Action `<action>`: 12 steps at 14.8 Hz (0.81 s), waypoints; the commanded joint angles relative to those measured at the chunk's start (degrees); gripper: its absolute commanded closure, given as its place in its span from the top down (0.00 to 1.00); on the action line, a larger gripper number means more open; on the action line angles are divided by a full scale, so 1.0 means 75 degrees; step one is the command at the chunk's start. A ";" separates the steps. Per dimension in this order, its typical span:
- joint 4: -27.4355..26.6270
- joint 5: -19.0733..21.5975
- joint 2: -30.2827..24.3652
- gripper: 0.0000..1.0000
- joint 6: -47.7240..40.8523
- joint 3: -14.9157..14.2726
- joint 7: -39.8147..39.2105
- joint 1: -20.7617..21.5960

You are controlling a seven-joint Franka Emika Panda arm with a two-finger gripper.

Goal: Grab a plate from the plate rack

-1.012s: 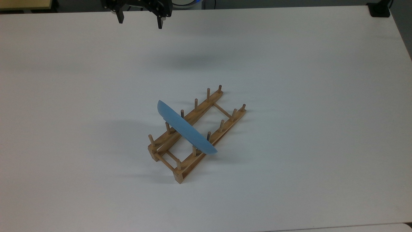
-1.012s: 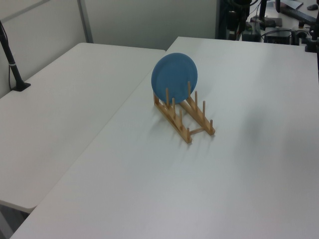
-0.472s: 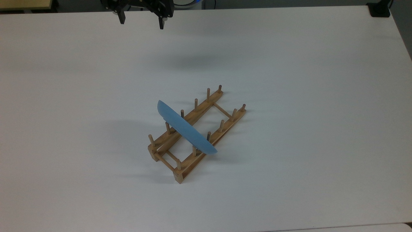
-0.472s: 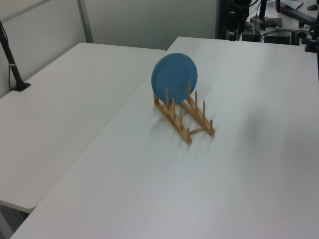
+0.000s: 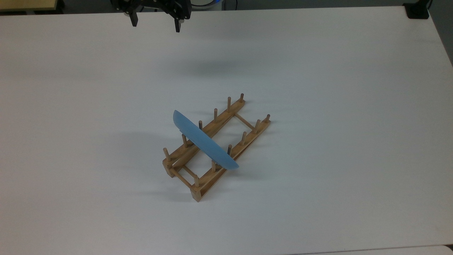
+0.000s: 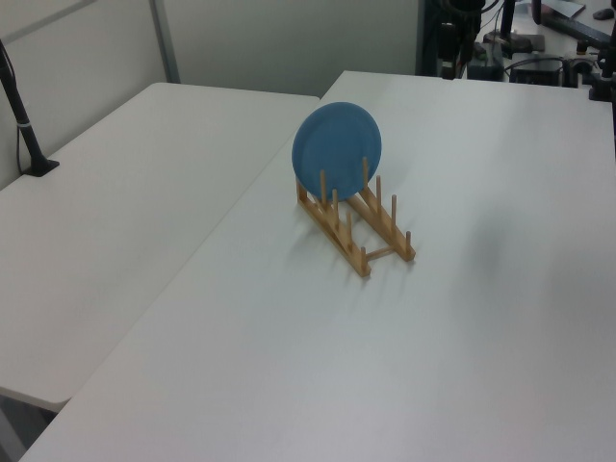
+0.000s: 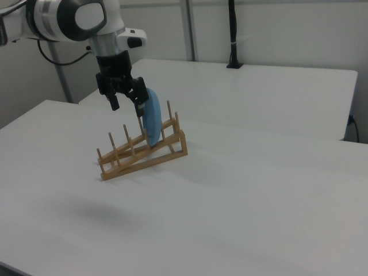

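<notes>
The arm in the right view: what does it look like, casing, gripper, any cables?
The arm has glossy white rounded casing with dark grey joint sections and a round dark cap on its end. The gripper is black with two slim black fingers, one at. A dark cable loops behind the arm. In the top view the gripper shows black too.

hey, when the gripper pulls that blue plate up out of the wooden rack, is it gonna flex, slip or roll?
The plate looks rigid, so probably no flex. Its thin rim and smooth face may slip between the fingers. It stands on edge between plate rack pegs; being round, it could roll if released upright.
</notes>
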 commanded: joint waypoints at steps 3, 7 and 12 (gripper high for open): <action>0.0161 0.0048 0.0068 1.00 -0.0039 -0.0070 -0.0143 0.0095; 0.0277 0.0025 0.0056 1.00 0.0790 -0.0070 -0.0155 0.0095; 0.0382 -0.0162 0.0593 0.98 0.2570 -0.0070 -0.0132 0.0433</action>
